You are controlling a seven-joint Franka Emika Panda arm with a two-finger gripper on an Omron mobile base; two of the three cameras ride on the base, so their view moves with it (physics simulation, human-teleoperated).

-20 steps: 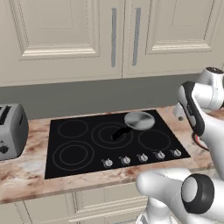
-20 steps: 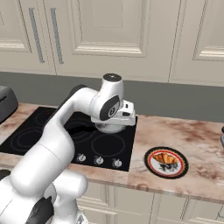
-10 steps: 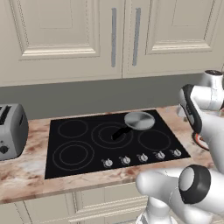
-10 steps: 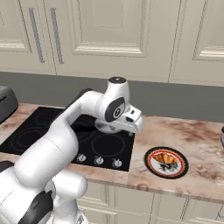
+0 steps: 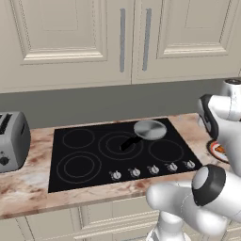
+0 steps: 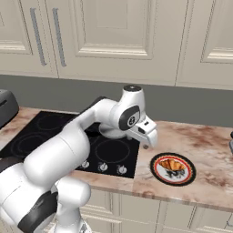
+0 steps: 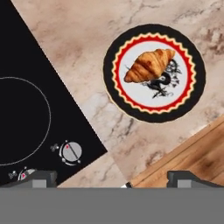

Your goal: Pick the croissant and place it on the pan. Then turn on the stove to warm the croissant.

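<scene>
Marble countertop carries the stove (image 5: 120, 153) with the pan (image 5: 149, 130) on its far right burner. Right of it, the croissant (image 7: 148, 64) lies on a red-rimmed plate (image 7: 190, 49). Above, the gripper (image 7: 116, 178) hangs wide open, empty.

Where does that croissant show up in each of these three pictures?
Left base view: I can't make it out; the arm covers most of the plate.
Right base view: croissant lower right, on the plate.
Hand view: upper right, on the plate.
Shared landmark: the red-rimmed plate beside the stove.
</scene>
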